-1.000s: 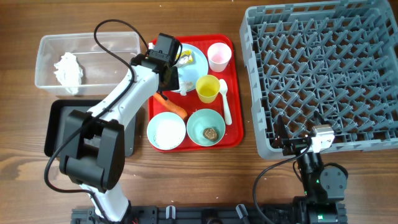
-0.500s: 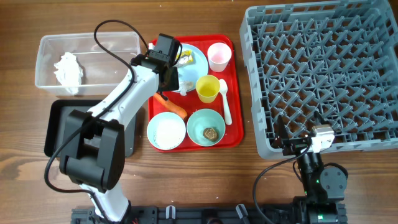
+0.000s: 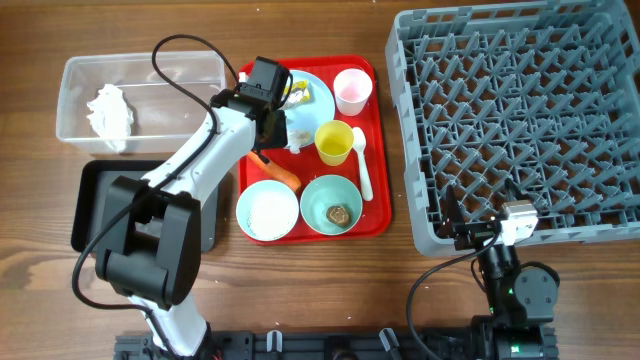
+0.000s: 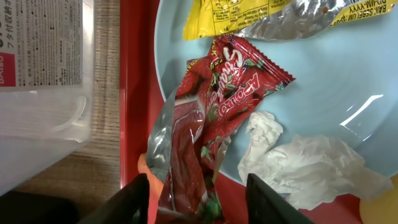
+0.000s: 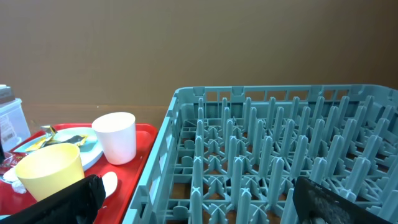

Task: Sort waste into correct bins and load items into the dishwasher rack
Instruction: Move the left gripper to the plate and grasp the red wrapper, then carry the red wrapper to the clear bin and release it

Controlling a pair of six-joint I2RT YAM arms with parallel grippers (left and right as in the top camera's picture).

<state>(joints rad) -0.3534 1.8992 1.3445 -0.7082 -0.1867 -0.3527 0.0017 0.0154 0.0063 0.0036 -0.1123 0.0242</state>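
My left gripper hangs over the left edge of the pale blue plate, open, its fingers either side of a red wrapper with a gap on each side. A yellow-and-silver wrapper and a crumpled tissue also lie on the plate. Overhead, the left gripper sits above the carrot. The yellow cup, pink cup, spoon and two bowls rest on the red tray. My right gripper is open at the near edge of the rack.
The clear tub at the left holds a white tissue. The black tray lies in front of it, partly under the left arm. One bowl holds white grains, the other a brown lump.
The left gripper's fingers have drawn a little closer together around the red wrapper. Neither arm has otherwise moved.
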